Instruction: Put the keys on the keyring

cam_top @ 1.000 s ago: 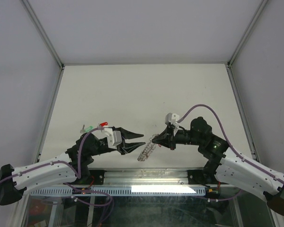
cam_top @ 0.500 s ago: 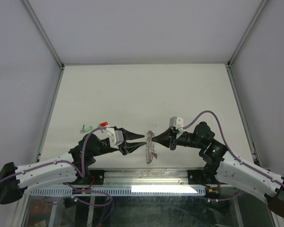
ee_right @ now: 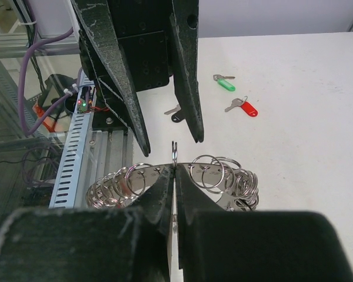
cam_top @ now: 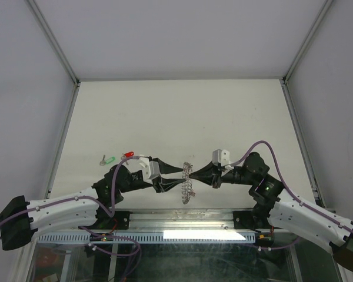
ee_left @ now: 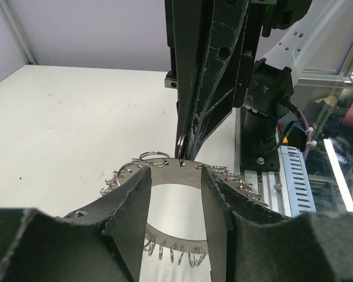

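The keyring (cam_top: 186, 191) is a flat grey ring fringed with small split rings, held up off the table between both arms. My right gripper (cam_top: 190, 174) is shut on its rim (ee_right: 223, 176), pinching at a split ring. My left gripper (cam_top: 180, 177) is open, its fingers (ee_left: 129, 200) on either side of the keyring's hole (ee_left: 170, 176); I cannot tell if they touch it. A green key (cam_top: 109, 159) and a red key (cam_top: 128, 155) lie on the table just beyond the left arm. The right wrist view shows the green key (ee_right: 225, 83), the red key (ee_right: 247, 108) and a black key (ee_right: 175, 114).
A metal rail (cam_top: 182, 220) and a slotted cable tray (ee_right: 76, 153) run along the near table edge under the arms. Frame posts stand at the table's far corners (cam_top: 76, 81). The white table top (cam_top: 176, 117) stretches away beyond the grippers.
My right gripper has turned the keyring a little. My left gripper has moved right, its open fingers now on either side of the ring.
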Tool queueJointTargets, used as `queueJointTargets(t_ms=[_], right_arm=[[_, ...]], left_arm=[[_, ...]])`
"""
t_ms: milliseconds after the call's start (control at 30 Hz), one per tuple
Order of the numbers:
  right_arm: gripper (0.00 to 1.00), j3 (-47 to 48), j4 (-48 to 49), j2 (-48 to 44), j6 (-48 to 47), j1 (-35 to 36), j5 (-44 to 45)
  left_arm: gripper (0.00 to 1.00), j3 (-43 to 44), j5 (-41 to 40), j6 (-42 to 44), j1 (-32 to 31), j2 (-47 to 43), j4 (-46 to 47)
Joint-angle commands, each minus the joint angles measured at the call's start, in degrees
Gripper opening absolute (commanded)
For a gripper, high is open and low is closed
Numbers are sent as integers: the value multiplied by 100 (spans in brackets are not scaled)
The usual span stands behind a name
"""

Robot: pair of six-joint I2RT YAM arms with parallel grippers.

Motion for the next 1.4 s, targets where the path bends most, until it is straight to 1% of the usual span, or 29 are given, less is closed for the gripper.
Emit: queueJointTargets(t_ms=[0, 267, 433, 800, 967, 1133, 1367], right_arm=[[0, 150, 467, -70, -128, 42, -167], [0, 173, 434, -70, -166, 58, -188], [0, 192, 368, -70, -199, 70, -199], [0, 292, -84, -54, -471, 93, -286], [0, 325, -107, -44, -489, 107, -288], [0, 338, -66, -88, -467, 107, -232], [0, 366, -149, -145, -502, 107, -243]], left_arm=[[38, 95, 192, -34, 63, 54, 496], [33, 202, 546, -9, 81, 256, 507], [28, 310, 775, 34, 89, 444, 507], [22, 433, 823, 135, 142, 457, 363], [20, 480, 878, 176, 159, 494, 278], [22, 476, 883, 187, 168, 451, 157], [22, 448, 828, 210, 186, 294, -20]])
